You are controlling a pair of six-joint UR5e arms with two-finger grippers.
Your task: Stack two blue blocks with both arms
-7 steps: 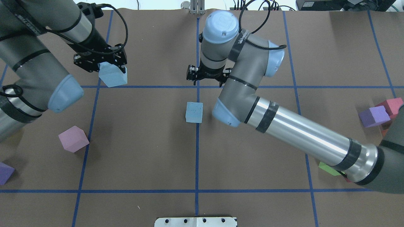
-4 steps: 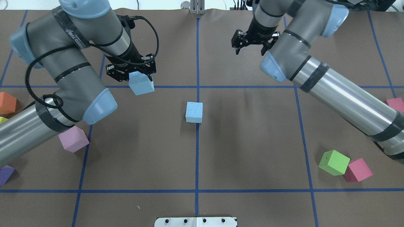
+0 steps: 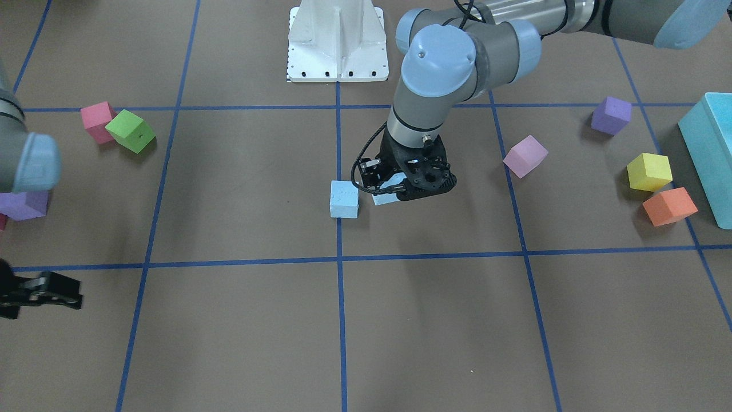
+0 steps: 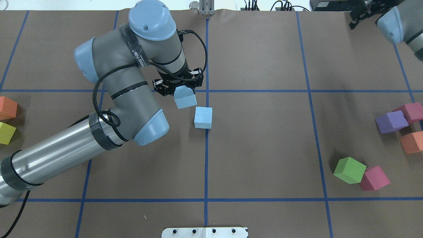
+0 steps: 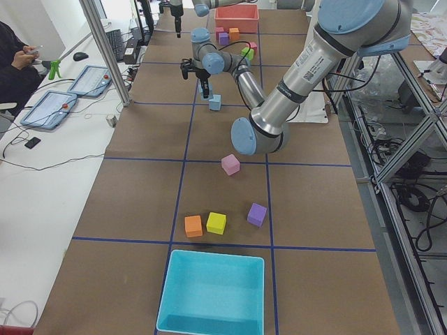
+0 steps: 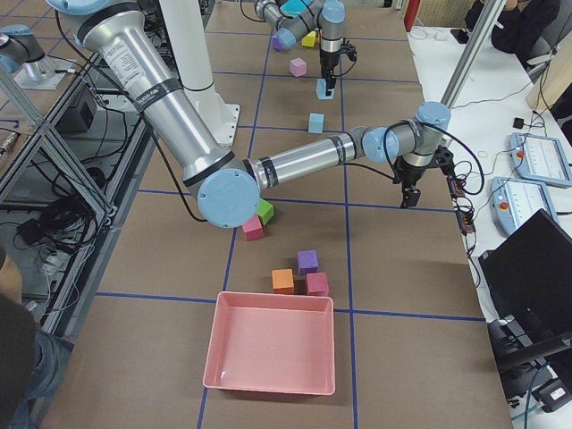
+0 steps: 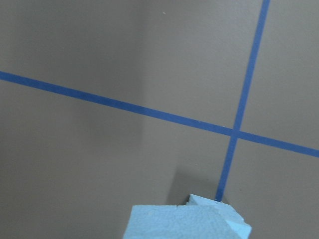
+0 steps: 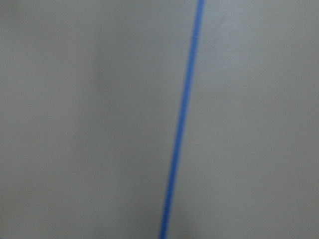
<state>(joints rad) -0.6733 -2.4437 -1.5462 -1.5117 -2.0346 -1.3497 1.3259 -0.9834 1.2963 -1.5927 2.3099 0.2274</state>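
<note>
One sky-blue block (image 4: 203, 117) sits on the table at the centre grid line; it also shows in the front view (image 3: 344, 198). My left gripper (image 4: 178, 89) is shut on the second sky-blue block (image 4: 185, 98) and holds it tilted, above the table, just left of and beyond the resting block. In the front view my left gripper (image 3: 404, 186) hides most of the held block (image 3: 386, 197). The held block fills the bottom of the left wrist view (image 7: 182, 222). My right gripper (image 4: 358, 16) is open and empty at the far right corner, also in the front view (image 3: 70, 295).
Green (image 4: 349, 170), magenta (image 4: 374, 178), purple (image 4: 391, 121) and orange (image 4: 411, 142) cubes lie at the right. Orange (image 4: 6, 107) and yellow (image 4: 6, 133) cubes lie at the left edge. A pink cube (image 3: 525, 155) lies under the left arm. A turquoise box (image 3: 709, 154) stands beyond them.
My left arm has carried the blue block rightward, close to the resting block. My right arm has pulled away from the centre to the far right corner.
</note>
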